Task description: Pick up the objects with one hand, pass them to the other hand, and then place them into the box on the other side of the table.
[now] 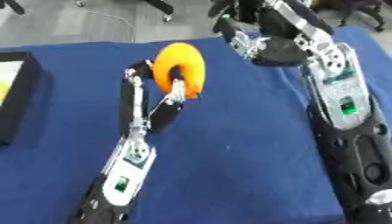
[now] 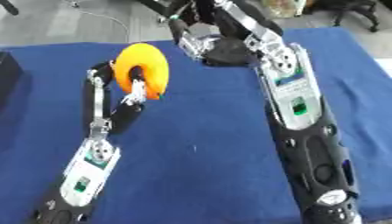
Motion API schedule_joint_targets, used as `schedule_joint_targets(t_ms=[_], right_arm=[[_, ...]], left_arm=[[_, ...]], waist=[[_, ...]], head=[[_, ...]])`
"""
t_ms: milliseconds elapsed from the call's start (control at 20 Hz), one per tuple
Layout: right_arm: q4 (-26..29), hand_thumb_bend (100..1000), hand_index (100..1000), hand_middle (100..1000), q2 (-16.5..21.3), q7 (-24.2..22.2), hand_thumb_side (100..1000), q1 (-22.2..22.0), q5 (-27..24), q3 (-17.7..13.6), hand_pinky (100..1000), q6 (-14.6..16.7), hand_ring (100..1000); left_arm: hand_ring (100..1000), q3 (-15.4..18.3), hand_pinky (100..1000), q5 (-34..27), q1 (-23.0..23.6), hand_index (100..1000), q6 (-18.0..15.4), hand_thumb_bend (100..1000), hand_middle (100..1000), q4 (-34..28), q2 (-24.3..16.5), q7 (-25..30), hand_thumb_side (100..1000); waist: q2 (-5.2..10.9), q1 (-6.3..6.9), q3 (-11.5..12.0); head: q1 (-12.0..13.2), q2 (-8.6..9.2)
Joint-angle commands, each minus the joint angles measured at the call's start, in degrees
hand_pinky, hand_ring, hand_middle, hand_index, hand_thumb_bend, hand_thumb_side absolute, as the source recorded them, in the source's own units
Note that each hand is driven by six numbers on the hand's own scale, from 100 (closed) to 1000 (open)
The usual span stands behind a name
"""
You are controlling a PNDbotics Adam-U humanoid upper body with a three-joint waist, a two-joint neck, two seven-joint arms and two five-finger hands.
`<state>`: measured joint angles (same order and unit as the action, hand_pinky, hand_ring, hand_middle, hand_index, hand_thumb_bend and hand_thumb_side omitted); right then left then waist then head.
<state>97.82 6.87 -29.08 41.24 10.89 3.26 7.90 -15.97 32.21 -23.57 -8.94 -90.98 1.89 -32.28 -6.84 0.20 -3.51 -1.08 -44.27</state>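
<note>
The left robot hand (image 1: 157, 103) is what grabs your eye: it's up off the bench with its fingers and thumb curled round an orange ball (image 1: 180, 68), kind of a toy fruit shape. One finger (image 1: 178, 89) presses against the front of it, and the rest of the hand sits on the ball's left side. The ball is clear of the blue cloth, held in the air above the middle of the bench. The silver and black forearm runs back down to the lower left corner.

The right robot hand (image 2: 214, 48) is further off, up near the far edge of the bench, to the right of the ball and apart from it. Its arm comes in big along the right side, with a little green light on the forearm panel. The hand itself is a dark lump with some silver bits and honestly I can't tell if the fingers are curled or straight, it's too murky there.

Underneath it all the bench (image 1: 245, 166) is covered in a plain blue cloth. Over at the left edge there's a black box (image 1: 23, 94) with a pale yellowish inside, only partly in view, well apart from the ball. Grey floor (image 1: 92, 22) beyond the far edge.
</note>
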Motion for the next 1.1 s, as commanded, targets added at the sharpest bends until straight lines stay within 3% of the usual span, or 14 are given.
schedule_joint_targets(t_ms=[50, 150, 200, 300, 350, 400, 650, 800, 950, 1000, 1100], right_arm=[[1.00, 100, 851, 720, 1.51, 2.24, 478, 1.18, 1.24, -2.32, 714, 0.14, 653], [0.86, 100, 851, 723, 1.69, 4.04, 544, 1.01, 1.90, -3.92, 712, -0.17, 651], [0.92, 100, 850, 720, 1.80, 4.99, 499, 0.86, 2.23, -4.65, 711, -0.39, 650], [1.37, 100, 847, 715, 2.34, 7.21, 505, 0.35, 2.85, -6.37, 709, -0.92, 646], [1.61, 100, 845, 716, 2.79, 8.28, 606, 0.05, 3.13, -7.15, 710, -1.21, 644], [1.78, 100, 840, 708, 3.44, 9.35, 501, -0.31, 3.56, -7.93, 708, -1.51, 639], [0.95, 100, 832, 700, 7.67, 13.42, 477, -2.58, 5.75, -10.83, 703, -2.80, 631], [0.02, 100, 816, 687, 10.39, 15.20, 456, -5.01, 6.67, -12.57, 695, -3.54, 620], [-0.67, 100, 809, 678, 12.33, 16.39, 452, -7.37, 6.98, -13.73, 690, -4.01, 614], [-0.89, 100, 809, 678, 12.78, 16.58, 451, -8.07, 6.99, -13.96, 690, -4.09, 613], [-1.34, 100, 805, 673, 13.40, 16.79, 449, -9.26, 7.03, -14.29, 687, -4.20, 610]], left_arm=[[456, 1.03, 517, -1.84, -0.37, 509, 0.05, 100, 349, -3.58, -1.10, -0.68, 604], [456, 1.52, 517, -2.60, -0.28, 509, 0.21, 100, 350, -4.88, -1.47, -0.80, 606], [456, 1.75, 516, -2.89, -0.26, 510, 0.33, 100, 350, -5.41, -1.69, -0.84, 608], [455, 2.45, 516, -3.39, -0.28, 510, 0.82, 100, 350, -6.42, -2.39, -1.15, 611], [455, 2.92, 515, -3.44, -0.34, 511, 1.21, 100, 352, -6.90, -2.89, -1.41, 611], [455, 3.51, 515, -3.34, -0.46, 511, 1.80, 100, 351, -7.35, -3.51, -1.80, 613], [461, 7.36, 522, -3.76, -2.10, 521, 6.16, 100, 360, -9.52, -10.42, -2.87, 609], [466, 10.78, 526, -2.69, -3.24, 532, 10.58, 100, 370, -9.77, -18.79, -2.58, 596], [474, 13.76, 536, -0.46, -3.86, 552, 15.89, 100, 388, -7.96, -28.02, -1.67, 407], [475, 14.39, 537, 1.05, -4.09, 554, 17.19, 100, 390, -6.85, -30.54, -0.91, 392], [483, 15.32, 550, 3.84, -4.74, 574, 19.43, 100, 407, -3.82, -34.63, 0.73, 258]], waist=[[1.41, -0.80, 0.06], [1.37, -0.73, 0.11], [1.36, -0.70, 0.10], [1.34, -0.59, 0.05], [1.35, -0.52, 0.02], [1.39, -0.40, -0.03], [1.75, 0.48, -0.26], [1.97, 1.45, -0.55], [2.17, 2.36, -0.91], [2.26, 2.55, -0.96], [2.37, 2.87, -1.07]], head=[[-0.38, 0.15], [-0.40, 0.15], [-0.30, 0.15], [0.39, 0.15], [1.16, 0.15], [2.34, 0.15], [11.13, 0.15], [18.32, 0.15], [25.86, 0.15], [27.60, 0.15], [29.69, 0.15]])
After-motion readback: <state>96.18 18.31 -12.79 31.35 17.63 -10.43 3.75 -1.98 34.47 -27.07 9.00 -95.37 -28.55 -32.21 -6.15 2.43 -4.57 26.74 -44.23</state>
